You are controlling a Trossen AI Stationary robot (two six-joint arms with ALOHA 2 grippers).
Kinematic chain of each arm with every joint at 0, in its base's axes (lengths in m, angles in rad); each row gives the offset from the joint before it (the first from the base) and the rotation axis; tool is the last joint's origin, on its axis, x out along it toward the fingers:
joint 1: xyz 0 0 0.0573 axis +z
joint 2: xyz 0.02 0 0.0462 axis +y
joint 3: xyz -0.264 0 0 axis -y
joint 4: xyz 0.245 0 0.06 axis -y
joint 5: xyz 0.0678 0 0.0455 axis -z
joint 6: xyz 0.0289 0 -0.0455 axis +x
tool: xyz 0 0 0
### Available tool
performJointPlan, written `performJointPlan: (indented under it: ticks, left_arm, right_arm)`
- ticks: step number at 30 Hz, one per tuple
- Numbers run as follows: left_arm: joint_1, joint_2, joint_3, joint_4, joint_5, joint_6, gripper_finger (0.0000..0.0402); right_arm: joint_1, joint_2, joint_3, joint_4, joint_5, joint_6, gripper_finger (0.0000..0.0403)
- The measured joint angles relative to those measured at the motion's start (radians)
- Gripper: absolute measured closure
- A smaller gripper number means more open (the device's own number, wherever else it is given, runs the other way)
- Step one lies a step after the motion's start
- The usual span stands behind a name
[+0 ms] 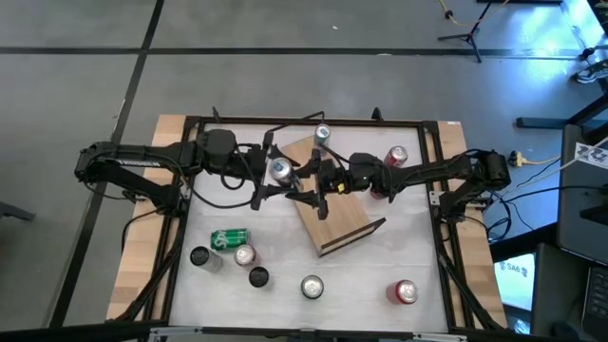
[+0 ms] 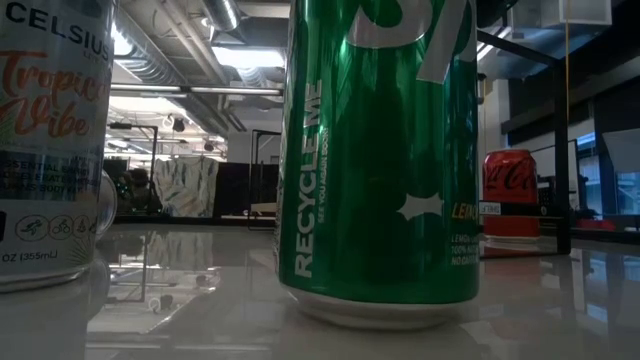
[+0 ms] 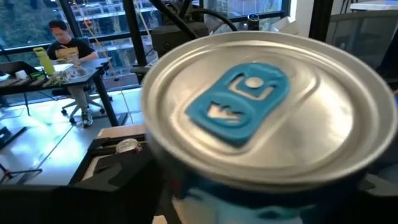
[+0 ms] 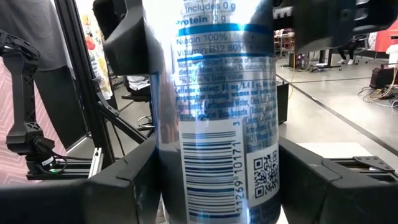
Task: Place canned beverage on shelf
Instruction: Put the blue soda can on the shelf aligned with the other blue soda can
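A: Where is the shelf (image 1: 334, 211)?

B: It lies flat near the middle of the table (image 1: 380, 275), set at a slant, its dark-rimmed end toward the table's front edge. A silver-topped can (image 1: 322, 134) stands upright at its far end.

A: And the can being handled?

B: A blue-tabbed can (image 1: 281, 171) is upright just off the shelf's far left corner, between the two arms. The right gripper (image 4: 217, 180) has its fingers (image 4: 124, 180) closed tight against the can's sides; the barcode label fills its wrist view.

A: The left gripper?

B: The left gripper (image 1: 268, 180) sits at the same can from the left side, its camera looking down on the lid. Its fingers stand fairly wide around the can; I cannot tell whether they press on it.

A: Other cans?

B: A red can (image 1: 396, 157) stands near the table's far right corner and another red one (image 1: 405, 292) near the front right. A green can (image 1: 230, 237) lies on its side toward the front left, among several upright ones.
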Motion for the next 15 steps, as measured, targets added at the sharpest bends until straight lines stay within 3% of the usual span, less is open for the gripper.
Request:
performJointPlan:
  ticks: [8, 15]
  left_arm:
    - [0.0, 0.0, 0.0, 0.0, 0.003, -0.003, 0.0189]
    - [0.0, 0.0, 0.0, 0.0, -0.001, -0.002, 0.0181]
  right_arm:
    - [0.0, 0.0, 0.0, 0.0, 0.002, -0.003, 0.0152]
    - [0.0, 0.0, 0.0, 0.0, 0.002, -0.001, 0.0133]
